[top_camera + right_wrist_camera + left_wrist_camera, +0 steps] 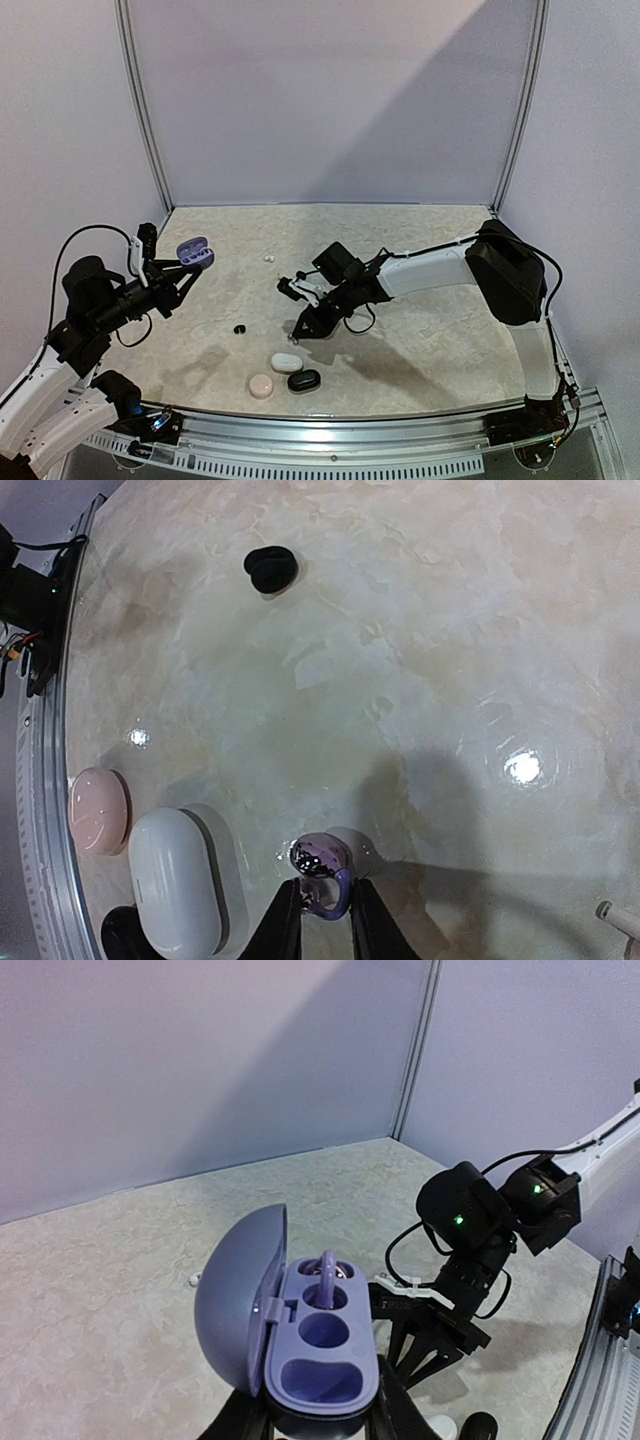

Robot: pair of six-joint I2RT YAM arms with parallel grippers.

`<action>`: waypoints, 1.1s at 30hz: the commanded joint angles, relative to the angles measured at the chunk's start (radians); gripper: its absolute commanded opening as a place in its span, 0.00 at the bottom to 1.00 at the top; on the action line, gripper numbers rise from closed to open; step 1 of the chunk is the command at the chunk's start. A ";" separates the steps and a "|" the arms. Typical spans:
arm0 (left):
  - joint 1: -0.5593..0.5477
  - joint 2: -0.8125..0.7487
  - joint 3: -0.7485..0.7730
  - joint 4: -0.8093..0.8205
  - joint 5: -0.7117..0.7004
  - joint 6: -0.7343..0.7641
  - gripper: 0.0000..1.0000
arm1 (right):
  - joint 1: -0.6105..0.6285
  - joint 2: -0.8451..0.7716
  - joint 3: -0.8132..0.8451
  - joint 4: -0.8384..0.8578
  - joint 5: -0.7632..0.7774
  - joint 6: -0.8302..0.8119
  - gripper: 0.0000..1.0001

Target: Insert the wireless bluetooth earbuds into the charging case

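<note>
The purple earbud [320, 860] lies on the tabletop [450, 680] right at the tip of my right tool [326, 890]. Its rounded body points away from me and its stem runs back along my reach, into the gap between the two fingers. Those fingers stand only narrowly apart on either side of the stem. I cannot tell whether they are pinching it or merely flanking it. The right arm is plainly the nearer one. Just beside the bud sits a white case [175, 880], with a pink case [98, 810] beyond it, so I judge there is little room to slide sideways. My left tool [320, 1425] is pressed onto the base of the purple charging case [320, 1355] and holds it clear of the tabletop, well off to the left. The lid is swung open, one purple bud [328, 1268] is already seated, and the empty well [323, 1328] faces up.
</note>
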 commanded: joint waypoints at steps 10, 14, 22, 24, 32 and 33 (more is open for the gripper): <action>0.012 -0.006 -0.015 0.004 0.009 -0.002 0.00 | 0.017 0.039 0.039 -0.014 -0.017 0.019 0.17; 0.011 -0.008 -0.015 0.004 0.009 -0.002 0.00 | 0.017 0.040 0.041 -0.024 -0.014 0.017 0.18; 0.012 -0.007 -0.016 0.004 0.010 -0.002 0.00 | 0.021 0.039 0.056 -0.033 -0.028 0.012 0.04; 0.012 -0.006 -0.017 0.004 0.010 -0.002 0.00 | 0.021 0.031 0.068 -0.045 -0.029 0.006 0.01; 0.012 0.003 -0.017 0.004 0.032 0.007 0.00 | 0.018 -0.069 0.147 -0.112 0.028 -0.093 0.00; 0.012 0.004 -0.016 0.004 0.036 0.009 0.00 | 0.017 -0.083 0.159 -0.122 0.040 -0.108 0.00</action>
